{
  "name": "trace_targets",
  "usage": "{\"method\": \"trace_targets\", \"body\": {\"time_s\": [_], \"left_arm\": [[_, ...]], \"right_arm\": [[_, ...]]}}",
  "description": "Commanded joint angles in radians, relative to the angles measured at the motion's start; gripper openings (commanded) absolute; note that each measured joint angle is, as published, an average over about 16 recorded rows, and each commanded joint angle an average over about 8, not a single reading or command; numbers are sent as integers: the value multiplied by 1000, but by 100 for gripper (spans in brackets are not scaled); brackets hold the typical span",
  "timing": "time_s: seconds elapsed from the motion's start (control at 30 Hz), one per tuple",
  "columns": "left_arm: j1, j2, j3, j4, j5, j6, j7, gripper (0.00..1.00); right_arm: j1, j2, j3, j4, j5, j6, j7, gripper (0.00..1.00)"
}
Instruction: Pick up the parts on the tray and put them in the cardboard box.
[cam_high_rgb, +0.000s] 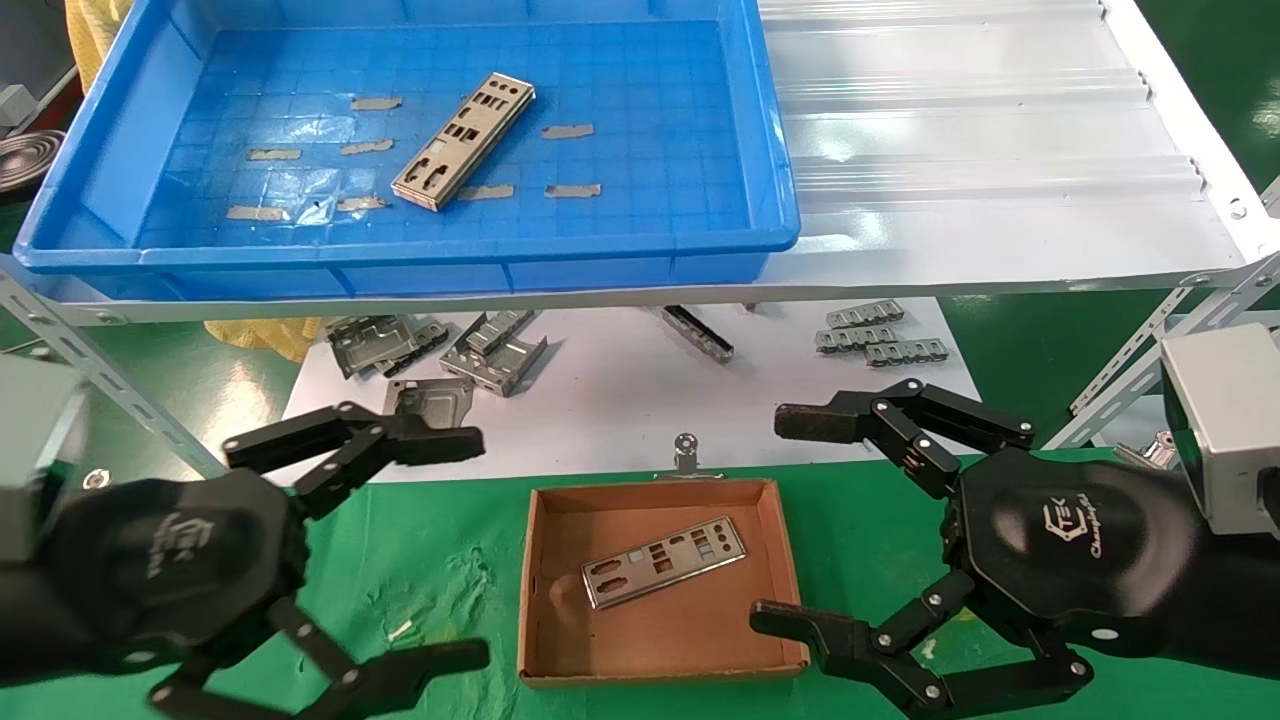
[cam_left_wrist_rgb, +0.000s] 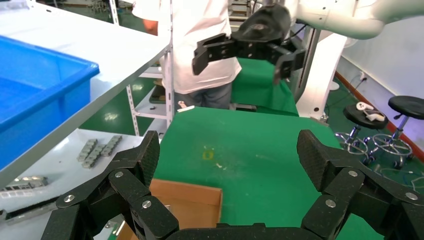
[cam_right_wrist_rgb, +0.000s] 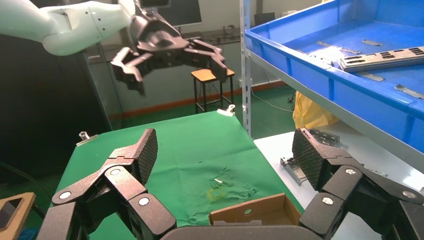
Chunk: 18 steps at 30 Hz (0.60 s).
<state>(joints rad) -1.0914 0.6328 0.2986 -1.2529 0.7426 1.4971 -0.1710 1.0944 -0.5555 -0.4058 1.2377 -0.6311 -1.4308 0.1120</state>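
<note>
A stack of silver parts (cam_high_rgb: 463, 141) lies diagonally on the floor of the blue tray (cam_high_rgb: 100, 255) on the upper shelf; it also shows in the right wrist view (cam_right_wrist_rgb: 382, 58). Another part (cam_high_rgb: 664, 561) lies inside the cardboard box (cam_high_rgb: 535, 590) on the green cloth. My left gripper (cam_high_rgb: 470, 545) is open and empty, left of the box. My right gripper (cam_high_rgb: 785, 520) is open and empty, right of the box. A box corner shows in the left wrist view (cam_left_wrist_rgb: 190, 202) and the right wrist view (cam_right_wrist_rgb: 250, 212).
Folded grey metal brackets (cam_high_rgb: 440, 350) and small grey pieces (cam_high_rgb: 875, 335) lie on the white lower shelf behind the box. A white corrugated panel (cam_high_rgb: 990, 150) lies right of the tray. Slanted shelf struts (cam_high_rgb: 90, 370) stand at both sides. A person (cam_left_wrist_rgb: 200, 45) stands beyond the table.
</note>
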Motion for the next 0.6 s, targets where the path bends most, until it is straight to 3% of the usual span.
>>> {"method": "trace_targets", "body": {"time_s": [0.03, 0.6], "left_arm": [[14, -18, -16, -27, -10, -1, -13, 100], [24, -30, -27, -43, -18, -2, -20, 100]], "right_arm": [[0, 0, 0, 0, 0, 0, 0, 100], [0, 0, 0, 0, 0, 0, 0, 100]]}}
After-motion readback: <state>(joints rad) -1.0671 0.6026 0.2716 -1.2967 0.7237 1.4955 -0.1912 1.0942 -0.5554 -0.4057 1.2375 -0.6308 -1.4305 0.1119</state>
